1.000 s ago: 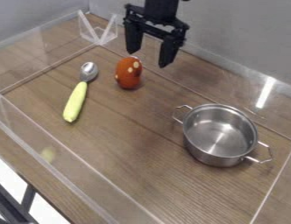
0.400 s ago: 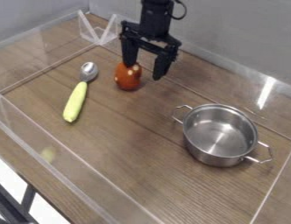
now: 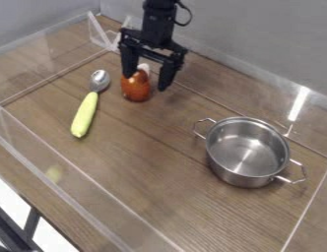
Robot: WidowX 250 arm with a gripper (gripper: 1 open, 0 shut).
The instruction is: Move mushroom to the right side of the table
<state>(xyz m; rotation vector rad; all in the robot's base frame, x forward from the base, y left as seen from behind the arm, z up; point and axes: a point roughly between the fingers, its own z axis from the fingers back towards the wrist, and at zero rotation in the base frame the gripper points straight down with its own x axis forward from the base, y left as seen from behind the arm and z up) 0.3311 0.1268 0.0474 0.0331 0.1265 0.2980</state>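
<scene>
one toy mushroom (image 3: pixel 136 87), rounded glossy red-orange cap, far part of brown wood-grain table (image 3: pixel 140 157), near spoon's bowl. one black gripper (image 3: pixel 155 65), jaws apart, over it. one yellow-handled spoon (image 3: pixel 86 114); one round two-handled steel pot (image 3: pixel 246 151). low clear walls.

Colour check: mushroom cap (image 3: pixel 135 88) red-orange, pale stem; yellow-green spoon handle (image 3: pixel 85 115), grey bowl. Steel pot (image 3: pixel 246 152) silver-grey, at right of frame. Wood-grain tabletop (image 3: pixel 153 167) brown. Robot gripper (image 3: pixel 149 86) black.
</scene>
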